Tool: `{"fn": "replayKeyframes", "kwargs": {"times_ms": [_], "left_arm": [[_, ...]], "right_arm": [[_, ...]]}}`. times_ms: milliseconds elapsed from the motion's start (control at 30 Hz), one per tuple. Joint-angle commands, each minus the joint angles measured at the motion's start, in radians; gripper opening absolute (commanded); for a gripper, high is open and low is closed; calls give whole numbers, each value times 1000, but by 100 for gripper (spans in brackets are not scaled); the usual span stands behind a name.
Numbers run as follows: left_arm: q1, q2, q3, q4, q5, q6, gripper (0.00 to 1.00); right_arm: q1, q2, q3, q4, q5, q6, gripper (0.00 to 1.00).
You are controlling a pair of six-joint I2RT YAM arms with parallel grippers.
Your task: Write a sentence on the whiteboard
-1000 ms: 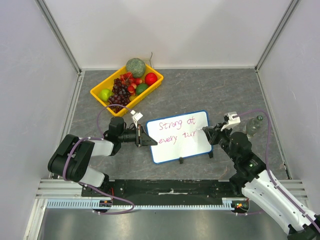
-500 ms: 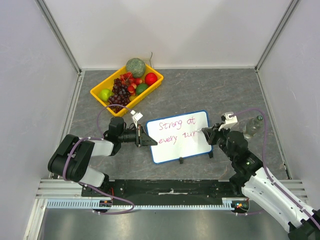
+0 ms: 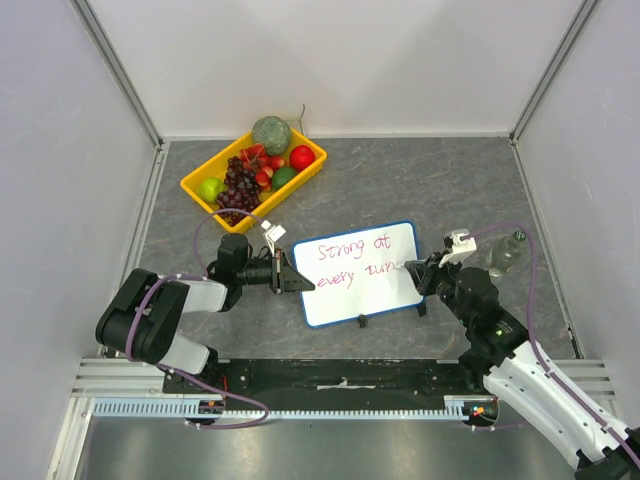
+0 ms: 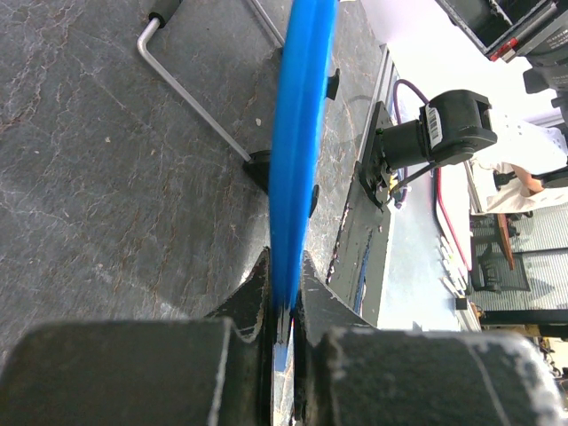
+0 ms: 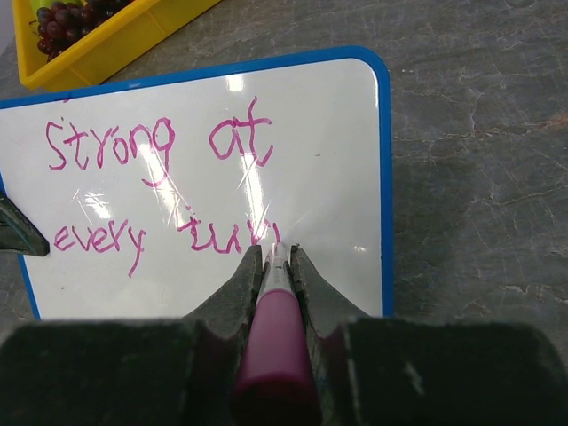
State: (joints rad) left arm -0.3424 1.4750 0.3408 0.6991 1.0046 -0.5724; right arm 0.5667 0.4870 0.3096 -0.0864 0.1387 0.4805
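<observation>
Right wrist shows right end effector point(image 5: 277, 253) pinching marker point(image 5: 274, 342) beside the sentence point(image 5: 111, 145).

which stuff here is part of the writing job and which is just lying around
In use:
- whiteboard, rim clamped in the left jaws
- sentence, last word unfinished
- marker, in the right jaws, tip on the board

Lying about:
- yellow tray of fruit
- what looks like a clear bottle
</observation>
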Motion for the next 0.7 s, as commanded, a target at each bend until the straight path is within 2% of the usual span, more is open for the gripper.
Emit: {"fn": "replayKeyframes", "kwargs": {"times_ms": [0, 300, 667], "left_arm": [[16, 19, -19, -44, -86, 42, 2], [16, 16, -19, -44, -87, 40, 2], [17, 10, -22, -46, -84, 39, 2]], "right_arm": [[-1, -21, -24, -42, -14, 6, 0], [-1, -10, -3, -27, 18, 3, 0], [-1, 84, 65, 43, 84, -31, 0]]}}
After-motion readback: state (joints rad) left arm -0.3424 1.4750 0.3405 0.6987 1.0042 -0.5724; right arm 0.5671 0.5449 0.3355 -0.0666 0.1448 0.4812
